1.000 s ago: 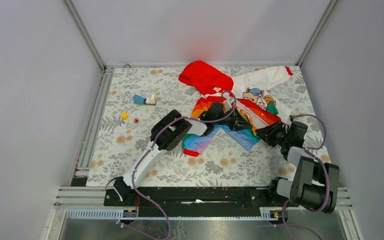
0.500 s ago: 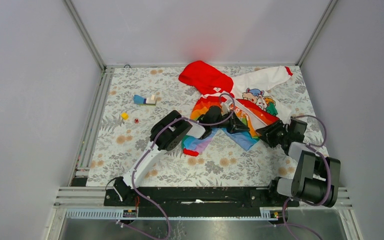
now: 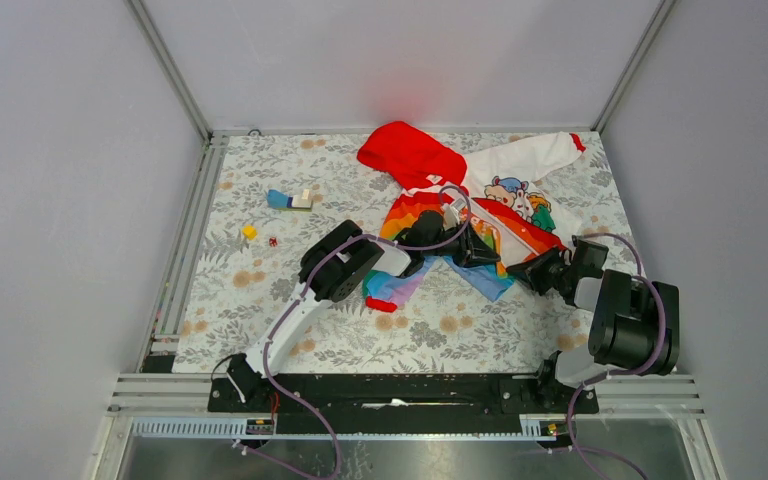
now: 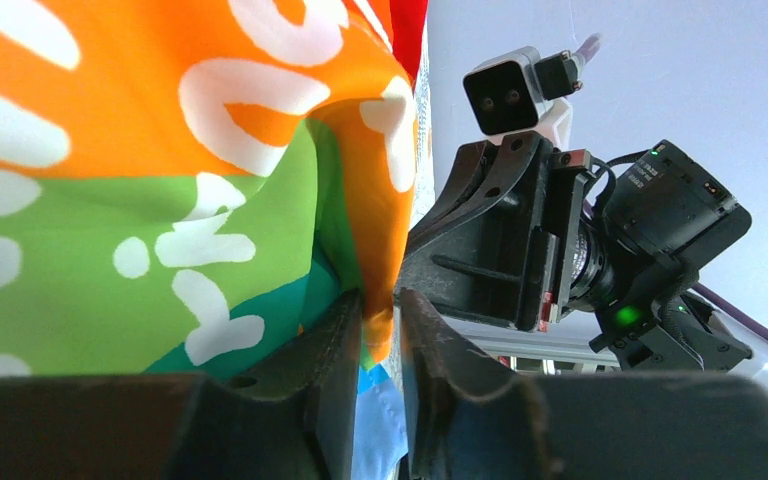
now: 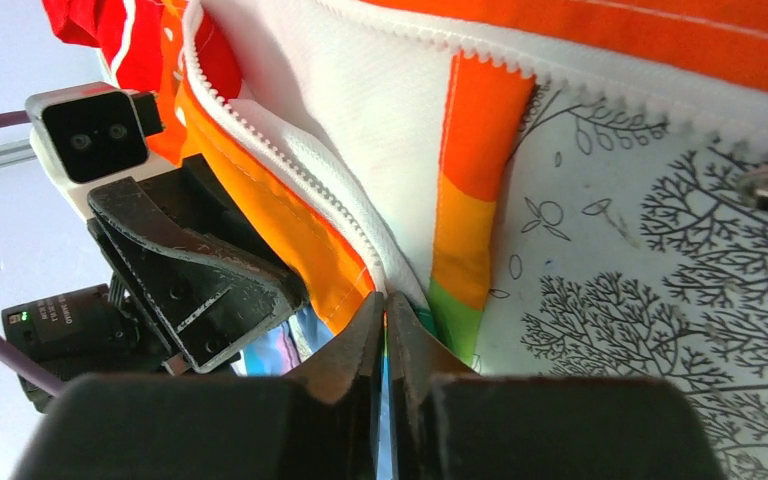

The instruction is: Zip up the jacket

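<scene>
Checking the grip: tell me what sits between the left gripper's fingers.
An orange fold of the jacket, loose between them; the left wrist view shows it.

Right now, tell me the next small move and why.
Probably ease the two grips toward each other: the left gripper is slightly open around a fold of the jacket front, the right gripper pinches the bottom of a zipper edge, and the zipper teeth lie open, unjoined.

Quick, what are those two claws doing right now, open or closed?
Left gripper: slightly open, around a fold of the jacket.
Right gripper: closed, pinching the jacket's edge.
</scene>
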Motion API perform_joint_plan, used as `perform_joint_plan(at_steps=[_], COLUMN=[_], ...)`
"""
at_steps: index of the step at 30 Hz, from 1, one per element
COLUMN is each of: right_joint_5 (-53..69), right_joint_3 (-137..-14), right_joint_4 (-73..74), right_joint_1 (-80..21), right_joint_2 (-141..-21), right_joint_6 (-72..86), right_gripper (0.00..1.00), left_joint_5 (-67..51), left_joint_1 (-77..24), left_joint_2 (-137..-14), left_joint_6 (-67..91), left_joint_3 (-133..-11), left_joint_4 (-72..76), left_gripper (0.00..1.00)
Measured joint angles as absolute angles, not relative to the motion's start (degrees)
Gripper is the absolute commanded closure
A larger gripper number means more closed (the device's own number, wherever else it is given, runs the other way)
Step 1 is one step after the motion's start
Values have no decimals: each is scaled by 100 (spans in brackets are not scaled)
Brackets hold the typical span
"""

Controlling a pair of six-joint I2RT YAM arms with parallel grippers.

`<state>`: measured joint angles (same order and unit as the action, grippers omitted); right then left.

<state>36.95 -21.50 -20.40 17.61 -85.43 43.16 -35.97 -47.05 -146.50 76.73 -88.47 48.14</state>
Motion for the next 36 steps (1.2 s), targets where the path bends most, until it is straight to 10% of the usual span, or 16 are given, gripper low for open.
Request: perform_joint_plan(at_steps=[11, 20, 23, 29, 36], right_joint_5=[3667, 3647, 3579, 2993, 2248], right_joint_3=[-2134, -2134, -2137, -2412, -2842], right_joint_4=[-2143, -2064, -1942, -956, -193], right_joint_1=[1761, 1761, 1761, 1756, 2287], right_joint_2=[-8165, -8031, -7983, -7570, -6997], right_joint_6=[4292, 4250, 4217, 3859, 3470], right_gripper=[100, 100, 85, 57, 47], left_joint_5=[-3509, -3426, -3424, -3430, -3422], left_joint_1=[-4770, -4825, -4840, -4851, -4858], left_joint_2=[-14558, -14556, -14567, -14634, -14647], left_joint_6=[7546, 7380, 7363, 7487, 7387], left_joint_3=[-8912, -9026, -9028, -9028, -8847], left_joint_4=[4580, 4202, 4150, 4412, 4954], left_gripper=[58, 84, 99, 100, 100])
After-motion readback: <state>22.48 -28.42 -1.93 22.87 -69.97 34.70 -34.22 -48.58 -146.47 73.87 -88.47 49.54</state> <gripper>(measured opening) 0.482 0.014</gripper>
